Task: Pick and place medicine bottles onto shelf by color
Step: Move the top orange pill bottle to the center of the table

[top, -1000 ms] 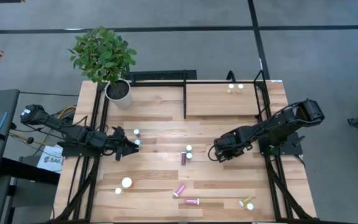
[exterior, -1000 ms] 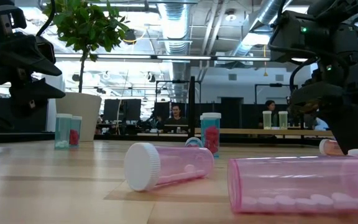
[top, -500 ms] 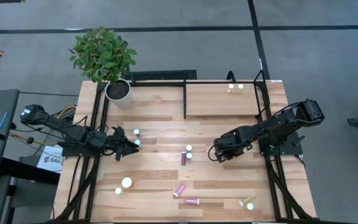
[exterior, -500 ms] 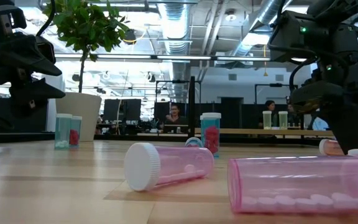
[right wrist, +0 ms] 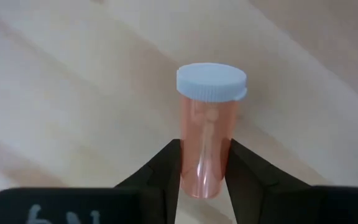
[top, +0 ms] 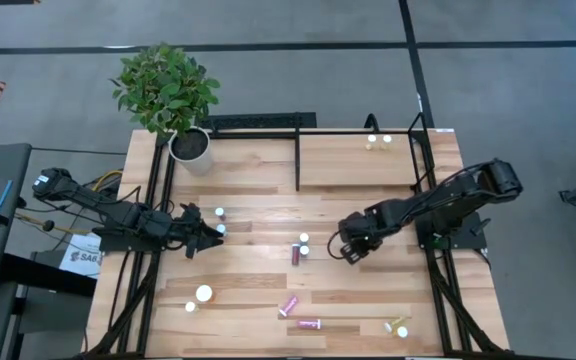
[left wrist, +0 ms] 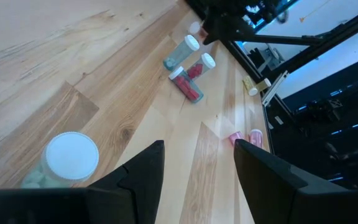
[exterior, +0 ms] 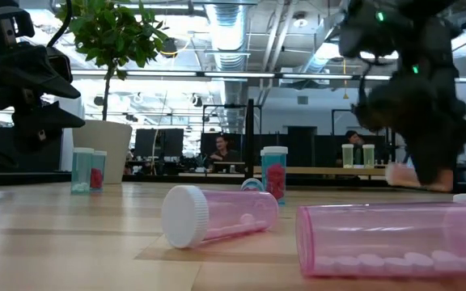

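My right gripper (top: 352,251) is at the table's middle right, shut on a pale orange bottle with a white cap (right wrist: 207,140); it also shows in the low view (exterior: 401,175). My left gripper (top: 208,237) waits open and empty at the middle left, beside two upright bottles (top: 219,221). The shelf (top: 348,165) stands at the far right and carries two upright pale bottles (top: 379,142). A maroon bottle (top: 296,254) lies at the table's centre next to an upright one (top: 304,239). Two pink bottles (top: 289,305) (top: 310,324) lie on their sides near the front edge. My right gripper pinches the bottle's body (right wrist: 205,177) between its two fingers, at the end away from the cap. The fingers lie along the bottle, and the cap end (right wrist: 211,81) sticks out past the fingertips. In the low view the bottle sits just above the tabletop.
A potted plant (top: 190,143) stands at the far left corner. A white-capped bottle (top: 204,293) and a small one (top: 190,307) are at the near left, and a yellow bottle (top: 398,325) lies at the near right. Black frame posts (top: 298,160) edge the shelf.
My right gripper has gone a little toward the table's left edge and tipped. The pale orange bottle, which lay on the table by its fingers, now shows higher, held in the fingers. My left arm has kept still.
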### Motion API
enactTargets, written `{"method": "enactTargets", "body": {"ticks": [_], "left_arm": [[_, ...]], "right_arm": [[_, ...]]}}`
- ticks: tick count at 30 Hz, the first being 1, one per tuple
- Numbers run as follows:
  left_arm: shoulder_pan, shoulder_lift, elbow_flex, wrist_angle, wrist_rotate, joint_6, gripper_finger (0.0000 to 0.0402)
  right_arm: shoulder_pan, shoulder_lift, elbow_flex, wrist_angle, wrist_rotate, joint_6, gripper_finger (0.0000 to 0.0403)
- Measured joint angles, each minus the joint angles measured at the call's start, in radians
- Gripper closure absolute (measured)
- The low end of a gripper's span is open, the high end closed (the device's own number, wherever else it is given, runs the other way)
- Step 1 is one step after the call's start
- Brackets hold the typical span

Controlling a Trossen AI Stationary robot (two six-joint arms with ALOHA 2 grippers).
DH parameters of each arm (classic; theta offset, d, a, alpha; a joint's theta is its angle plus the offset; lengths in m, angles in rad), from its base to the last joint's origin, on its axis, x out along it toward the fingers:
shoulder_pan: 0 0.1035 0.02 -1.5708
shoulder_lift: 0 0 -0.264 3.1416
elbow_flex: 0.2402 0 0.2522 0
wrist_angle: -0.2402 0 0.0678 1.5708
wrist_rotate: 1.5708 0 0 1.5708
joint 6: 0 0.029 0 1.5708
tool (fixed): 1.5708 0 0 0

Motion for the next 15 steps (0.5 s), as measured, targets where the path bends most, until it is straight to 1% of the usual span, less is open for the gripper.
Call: {"method": "enactTargets", "body": {"ticks": [6,8,11,15], "left_arm": [[0.0,0.0,0.0,0.0,-0.001,0.0,0.0221],[0.0,0.0,0.0,0.002,-0.028,0.0,0.0221],[0.0,0.0,0.0,0.013,-0.137,-0.006,0.0221],[0.001,0.0,-0.001,0.078,-0.331,-0.011,0.0221]], "right_arm": [[0.0,-0.058,0.115,-0.02,0.0,-0.064,0.0276],[0.003,-0.087,0.141,-0.025,0.002,-0.073,0.0276],[0.004,-0.144,0.167,-0.022,0.028,-0.076,0.0276],[0.004,-0.221,0.173,-0.022,0.089,-0.095,0.0276]]}}
